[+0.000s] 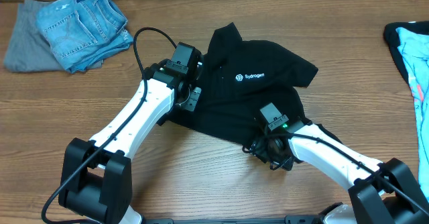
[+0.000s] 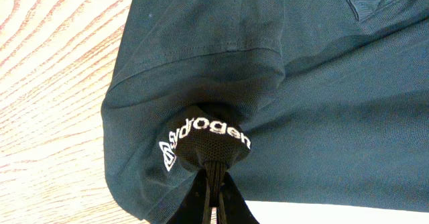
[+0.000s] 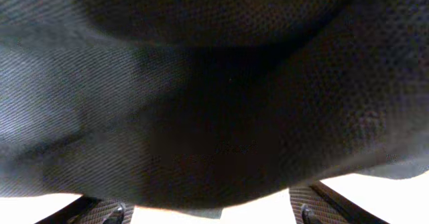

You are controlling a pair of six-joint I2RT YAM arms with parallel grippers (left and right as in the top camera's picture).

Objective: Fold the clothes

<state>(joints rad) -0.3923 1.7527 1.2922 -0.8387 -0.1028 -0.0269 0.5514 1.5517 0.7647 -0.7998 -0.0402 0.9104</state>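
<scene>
Wood table (image 1: 214,184): black polo shirt (image 1: 268,96), folded jeans (image 1: 84,23), grey garment (image 1: 23,49), teal garment (image 1: 410,46).

the polo shirt (image 1: 258,93) lies mid-worktop (image 1: 201,184). the jeans (image 1: 84,23) sit in the far left corner, partly on another folded garment (image 1: 23,46). a further garment (image 1: 412,56) lies at the right edge. the left gripper (image 1: 192,98) is at the shirt's left side, and the right gripper (image 1: 268,151) at its near edge.

Robotics lab: left arm (image 1: 134,113) and right arm (image 1: 335,155) at a wood-grain table (image 1: 221,177)
</scene>
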